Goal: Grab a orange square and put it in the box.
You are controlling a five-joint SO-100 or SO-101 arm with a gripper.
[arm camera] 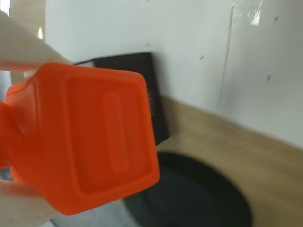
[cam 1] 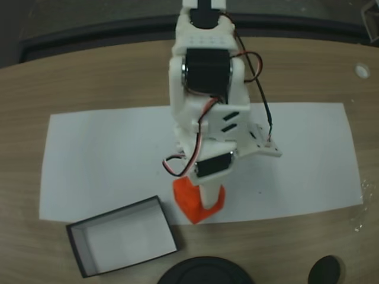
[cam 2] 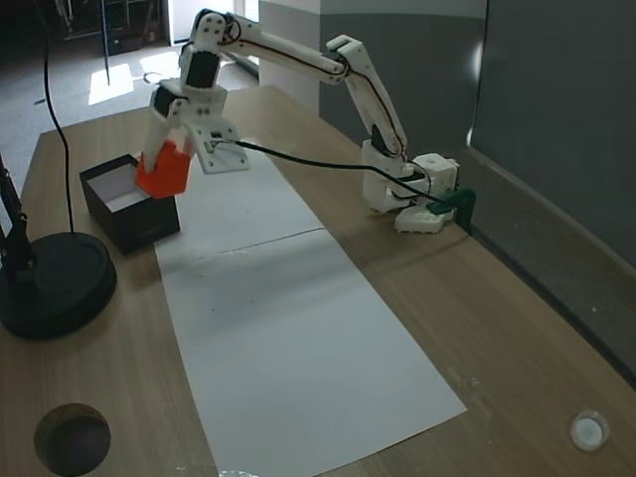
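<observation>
The orange square [cam 1: 186,202] hangs off the table with my gripper [cam 1: 201,201] shut on it. In a fixed view the orange square [cam 2: 161,177] is held just over the near-right wall of the box [cam 2: 134,225], with the gripper [cam 2: 169,157] above it. The box [cam 1: 76,239], black-walled with a white floor, lies to the lower left of the cube in the other fixed view. Close up in the wrist view, the orange square [arm camera: 94,142] sits between white fingers [arm camera: 21,47], and the box's dark wall [arm camera: 144,80] shows behind it.
A round black base [cam 2: 50,283] stands beside the box, also at the table's front edge [cam 1: 204,273] and under the cube [arm camera: 199,198]. A round hole [cam 2: 72,437] sits in the wood. A long white paper sheet [cam 2: 298,338] covers the table's middle.
</observation>
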